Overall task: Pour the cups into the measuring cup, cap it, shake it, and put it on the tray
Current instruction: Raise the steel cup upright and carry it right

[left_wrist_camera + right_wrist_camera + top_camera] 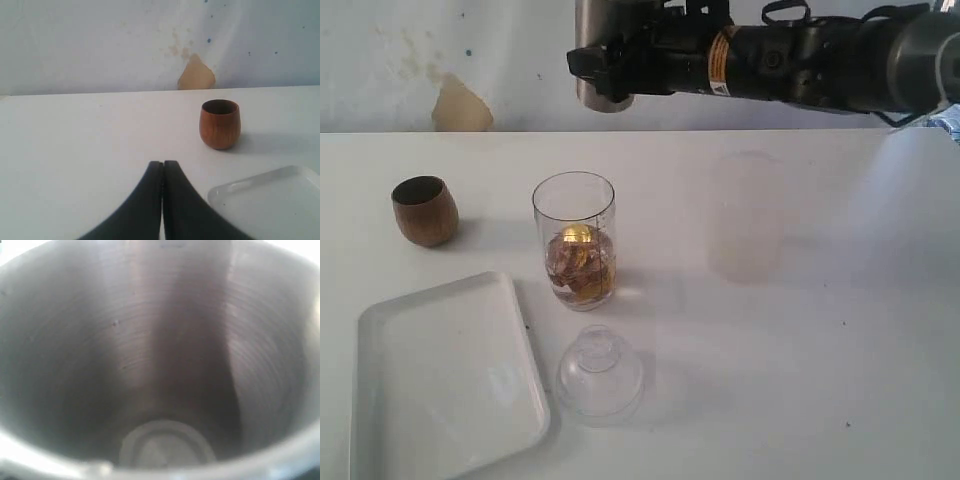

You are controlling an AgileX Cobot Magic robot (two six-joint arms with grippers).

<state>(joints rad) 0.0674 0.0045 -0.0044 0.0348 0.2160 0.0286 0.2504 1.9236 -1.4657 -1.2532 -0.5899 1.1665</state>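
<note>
My right gripper (605, 68) is shut on the steel tumbler (593, 22), held high above the measuring cup (574, 215). The right wrist view looks straight into the tumbler (160, 355), and its inside is bare. The clear measuring cup stands upright at mid-table with gold and brown pieces (580, 268) in its bottom. The wooden cup (424, 210) (220, 124) stands at the left, the frosted cup (746, 215) at the right. In front of the measuring cup the cap (599, 372) rests on the table. The tray (440, 380) (270, 200) lies front left. My left gripper (163, 165) is shut on nothing, well above the table beside the tray.
A pale wall with a tan patch (460, 105) runs behind the table's far edge. The right arm (800, 60) stretches across the top of the exterior view from the right.
</note>
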